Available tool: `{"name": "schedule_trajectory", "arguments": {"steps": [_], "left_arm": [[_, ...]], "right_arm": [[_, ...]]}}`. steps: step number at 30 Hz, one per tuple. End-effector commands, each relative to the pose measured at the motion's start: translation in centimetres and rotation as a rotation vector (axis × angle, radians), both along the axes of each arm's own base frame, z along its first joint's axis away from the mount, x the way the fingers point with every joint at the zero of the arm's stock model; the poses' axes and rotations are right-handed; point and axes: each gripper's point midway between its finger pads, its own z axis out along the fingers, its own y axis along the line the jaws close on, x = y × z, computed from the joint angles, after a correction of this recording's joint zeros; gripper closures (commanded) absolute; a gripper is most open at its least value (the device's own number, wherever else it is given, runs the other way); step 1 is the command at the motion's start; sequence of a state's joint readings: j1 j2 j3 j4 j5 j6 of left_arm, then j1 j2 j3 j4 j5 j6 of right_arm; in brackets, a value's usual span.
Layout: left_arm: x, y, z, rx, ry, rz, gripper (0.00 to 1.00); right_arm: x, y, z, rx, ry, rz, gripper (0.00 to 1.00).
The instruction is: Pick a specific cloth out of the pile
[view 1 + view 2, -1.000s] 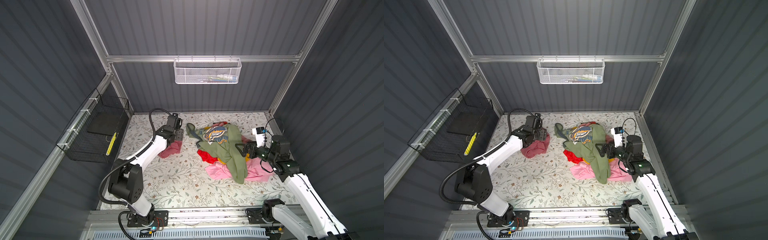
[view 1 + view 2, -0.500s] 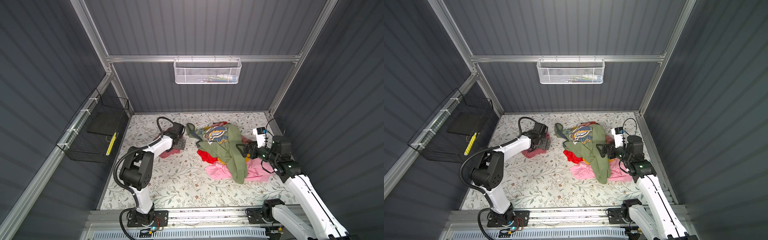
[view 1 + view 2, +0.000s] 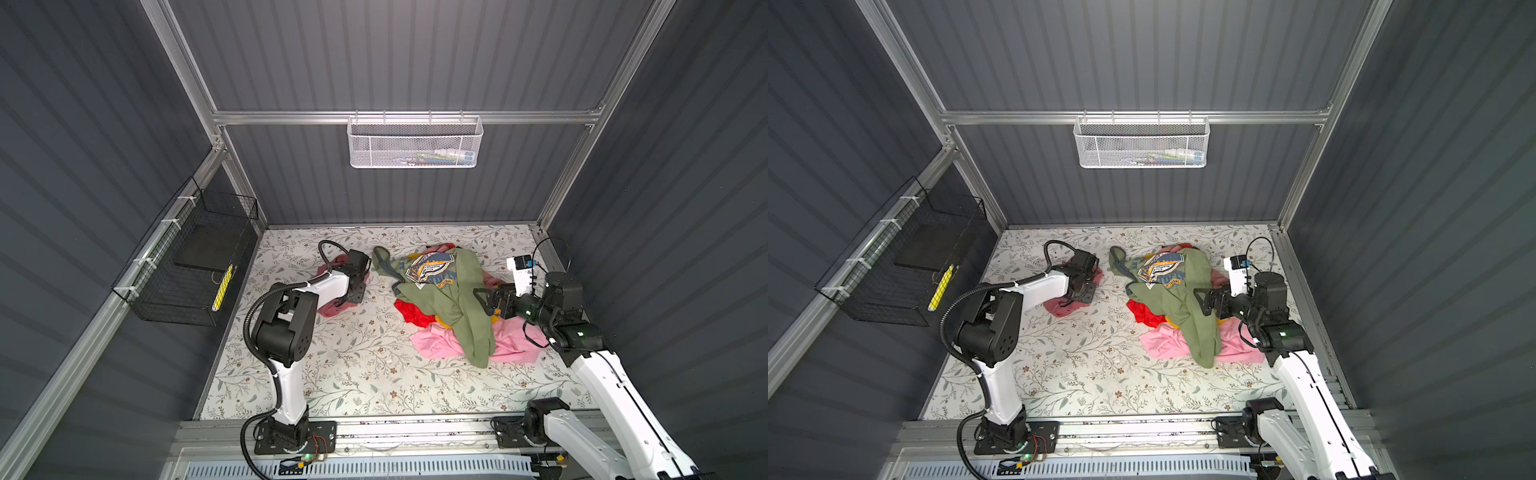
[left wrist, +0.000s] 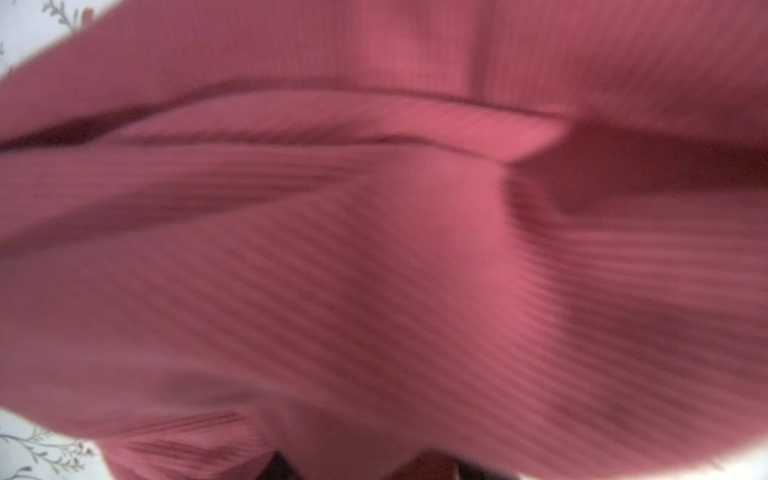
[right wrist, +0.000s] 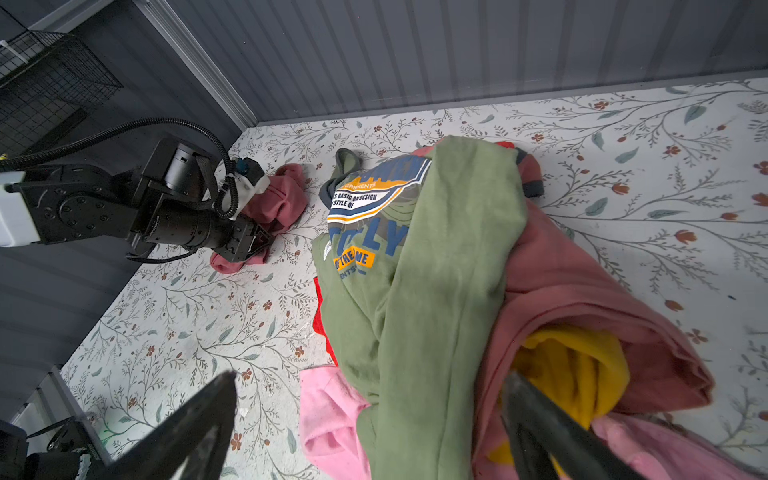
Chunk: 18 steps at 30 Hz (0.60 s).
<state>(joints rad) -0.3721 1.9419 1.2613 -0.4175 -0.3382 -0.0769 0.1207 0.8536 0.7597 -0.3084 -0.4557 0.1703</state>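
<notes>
A black wire basket (image 3: pixel 187 266) hangs on the left wall, above the floral tabletop (image 3: pixel 365 365). To its right the left arm bends down over the cloth (image 3: pixel 332 309), a dusty salmon-pink ribbed garment that lies crumpled on the tabletop, well apart from the pile (image 3: pixel 1179 307). The left gripper (image 3: pixel 356 293) is pressed down onto this cloth. In the left wrist view blurred pink fabric fills almost the whole frame and hides the fingers, so whether they are clenched on the cloth or spread cannot be told.

Right of centre lies the pile. An olive green T-shirt (image 3: pixel 461 291) with a blue, white and orange print is draped over its top, a red cloth (image 3: pixel 409 313) peeks out at its left edge, and a bright pink cloth (image 3: pixel 436 347) spreads beneath at the near side. The right wrist view also shows a yellow cloth (image 5: pixel 573 365) bundled inside what looks like a second salmon-toned garment (image 5: pixel 582 270).

At the pile's right edge hovers the right gripper (image 3: pixel 480 301); its fingers (image 5: pixel 199 415) are spread wide, grasping nothing. A white mesh basket (image 3: pixel 415 143) hangs on the back wall.
</notes>
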Motion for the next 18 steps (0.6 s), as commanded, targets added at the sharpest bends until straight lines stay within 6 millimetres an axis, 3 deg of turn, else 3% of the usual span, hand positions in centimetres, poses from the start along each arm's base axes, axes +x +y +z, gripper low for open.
{"name": "schedule_trajectory", "arguments": {"steps": [1, 10, 18], "left_arm": [[0.3, 2.2, -0.2, 0.035, 0.014, 0.006, 0.67], [2.8, 5.8, 1.3, 0.146, -0.02, -0.003, 0.72], [2.7, 8.8, 0.5, 0.205, -0.007, 0.043, 0.72]], "right_arm": [[0.1, 0.0, 1.1, -0.016, -0.034, 0.004, 0.01], [0.3, 0.0, 0.9, -0.015, -0.031, 0.004, 0.01], [0.4, -0.4, 0.4, -0.034, -0.027, -0.019, 0.01]]}}
